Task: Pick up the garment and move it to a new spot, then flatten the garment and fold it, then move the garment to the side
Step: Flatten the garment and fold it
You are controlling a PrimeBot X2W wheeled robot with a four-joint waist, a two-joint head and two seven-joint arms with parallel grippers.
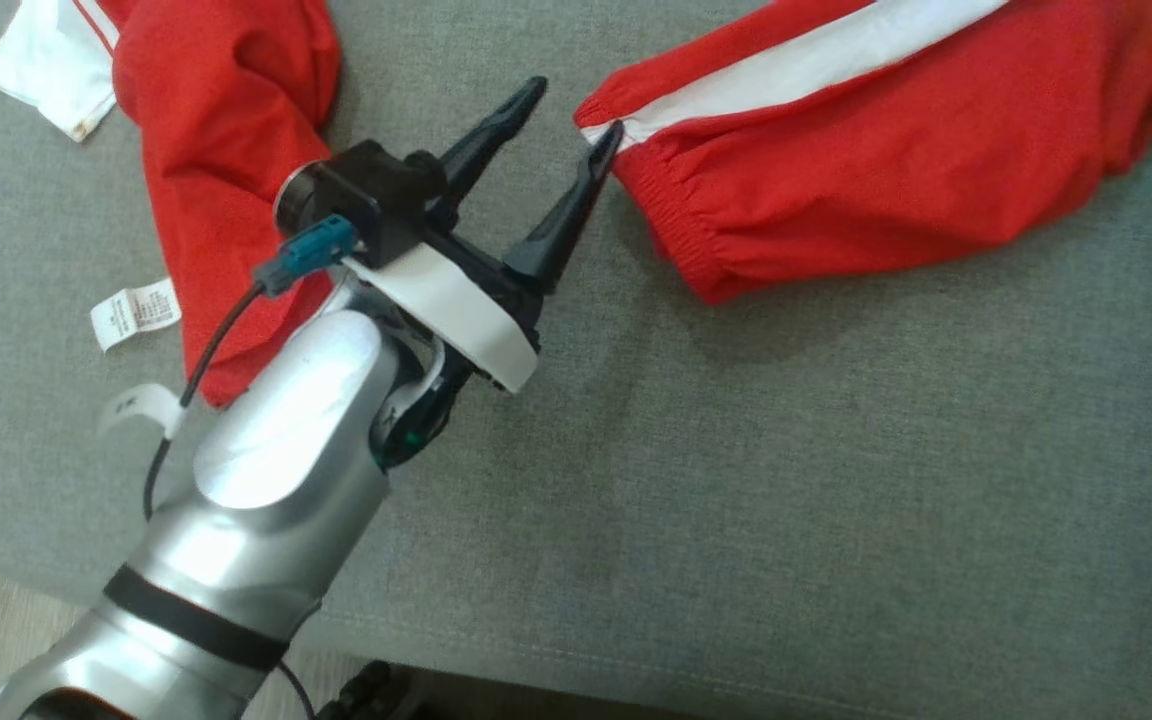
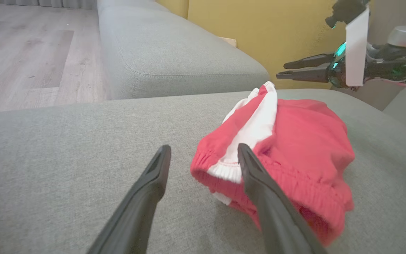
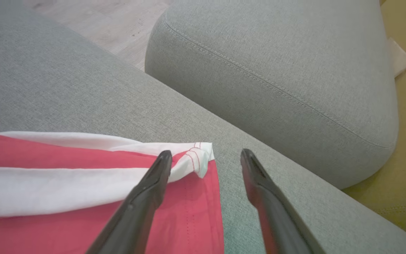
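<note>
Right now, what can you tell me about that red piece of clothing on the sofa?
The garment is soft red cloth with a broad white stripe, rumpled and unfolded on the grey sofa cushion. One end closes in a gathered elastic cuff; a white care label lies beside another red garment. The left arm's open jaws point at the cuff, one tip at its edge; whether it touches is unclear.
</note>
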